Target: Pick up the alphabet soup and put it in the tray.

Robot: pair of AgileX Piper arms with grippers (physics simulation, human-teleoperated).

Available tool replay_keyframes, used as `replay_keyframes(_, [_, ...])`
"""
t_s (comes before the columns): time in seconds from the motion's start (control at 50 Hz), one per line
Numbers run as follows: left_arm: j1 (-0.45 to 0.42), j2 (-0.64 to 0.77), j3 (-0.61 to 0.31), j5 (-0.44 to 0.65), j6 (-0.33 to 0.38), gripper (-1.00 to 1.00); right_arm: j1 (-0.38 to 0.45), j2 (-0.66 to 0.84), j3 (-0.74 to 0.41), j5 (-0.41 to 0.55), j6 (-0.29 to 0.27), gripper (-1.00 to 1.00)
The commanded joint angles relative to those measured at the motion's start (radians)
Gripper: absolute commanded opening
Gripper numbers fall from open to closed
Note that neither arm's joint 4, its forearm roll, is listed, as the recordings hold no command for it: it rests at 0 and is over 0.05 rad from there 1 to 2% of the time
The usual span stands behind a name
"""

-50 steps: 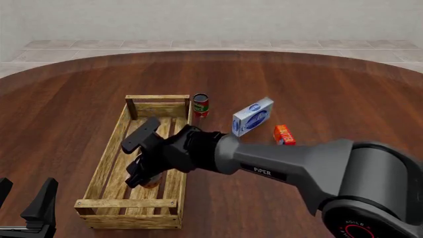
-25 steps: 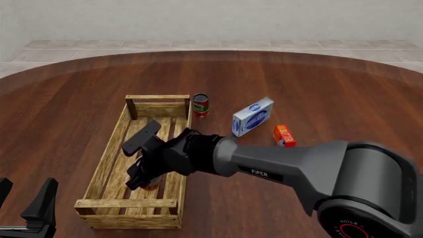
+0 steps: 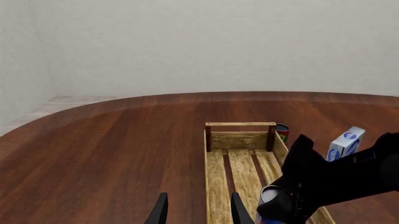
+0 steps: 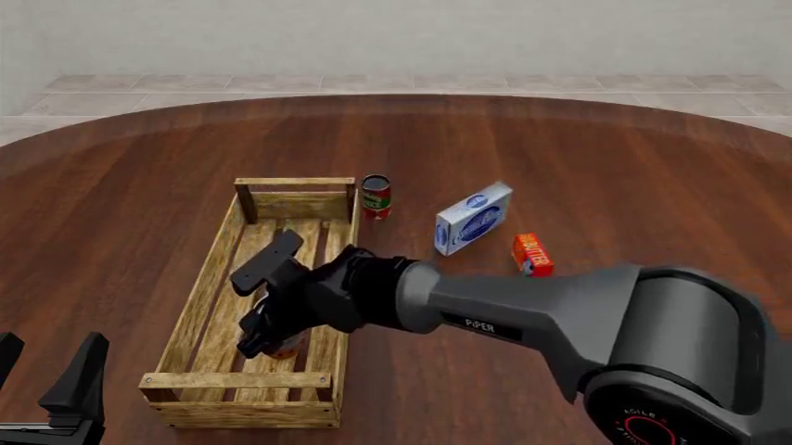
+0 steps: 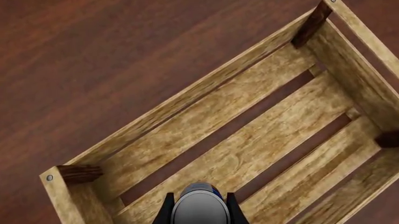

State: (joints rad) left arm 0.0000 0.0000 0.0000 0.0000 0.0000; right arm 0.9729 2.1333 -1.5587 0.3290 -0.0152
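The right hand (image 4: pixel 274 341), angled downward, is clamped shut; the left hand (image 4: pixel 50 375) rests parted.

The right gripper (image 4: pixel 262 339) has sunk a little lower into the tray (image 4: pixel 198 306), carrying the alphabet soup (image 4: pixel 284 347) down toward the slats near the tray's near end, arm stretched flatter.

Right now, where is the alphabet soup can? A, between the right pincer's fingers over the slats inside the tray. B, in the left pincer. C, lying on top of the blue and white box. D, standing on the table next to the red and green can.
A: the right pincer flanks the alphabet soup on both sides, above the slatted floor of the tray.
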Motion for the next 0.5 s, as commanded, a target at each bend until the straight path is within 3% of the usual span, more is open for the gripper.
replay_keyframes(0.02, [0.000,0.000,0.000,0.000,0.000,1.00,-0.001,0.003,-0.006,-0.010,0.026,-1.00])
replay_keyframes(0.5, [0.000,0.000,0.000,0.000,0.000,1.00,-0.011,0.022,-0.013,-0.017,0.031,-1.00])
